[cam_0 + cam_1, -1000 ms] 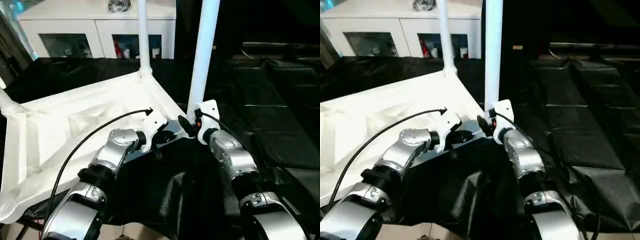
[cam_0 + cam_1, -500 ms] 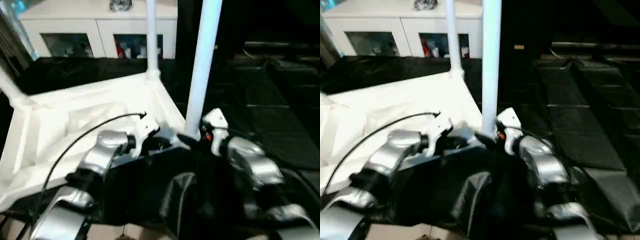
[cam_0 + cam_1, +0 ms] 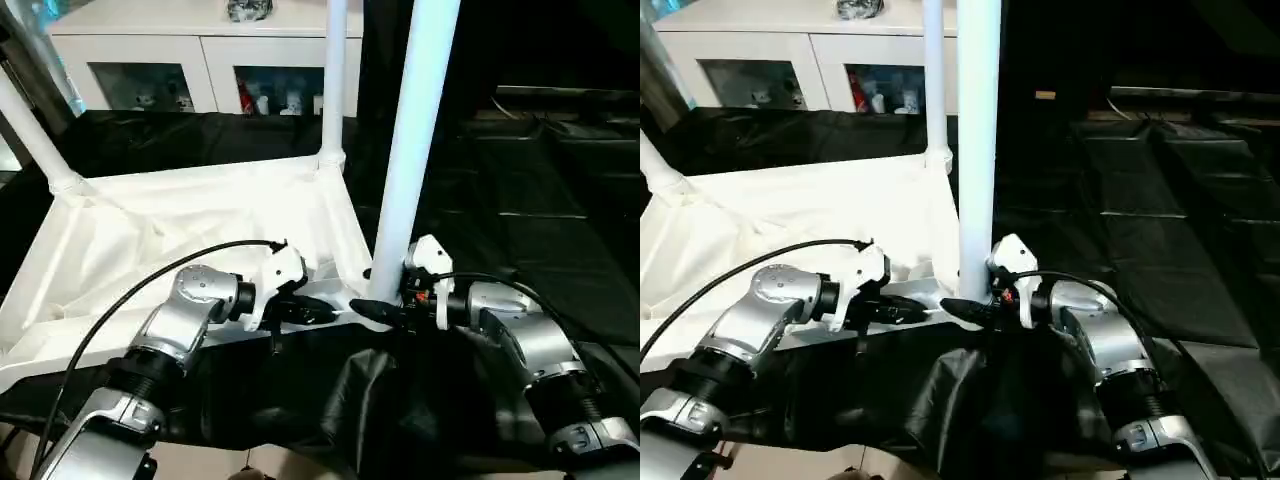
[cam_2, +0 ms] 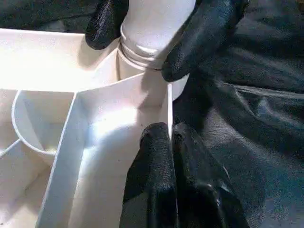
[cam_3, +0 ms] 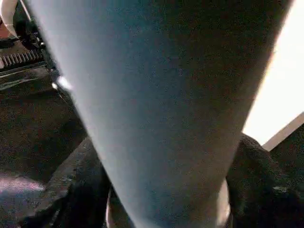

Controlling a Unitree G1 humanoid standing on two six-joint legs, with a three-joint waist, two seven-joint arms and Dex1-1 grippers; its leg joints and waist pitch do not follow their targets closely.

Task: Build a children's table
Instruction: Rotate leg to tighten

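Upside down on black cloth: children's table, legs upward. Left gripper, fingers pressed together, on the near rim beside the corner socket. Right gripper pinching the nearest leg at its base. Probably light, stiff, slick plastic; best gripped low near the socket.

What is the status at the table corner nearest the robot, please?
Left gripper shut on table edge. Right gripper clamped around near leg at its socket. Nothing in the way.
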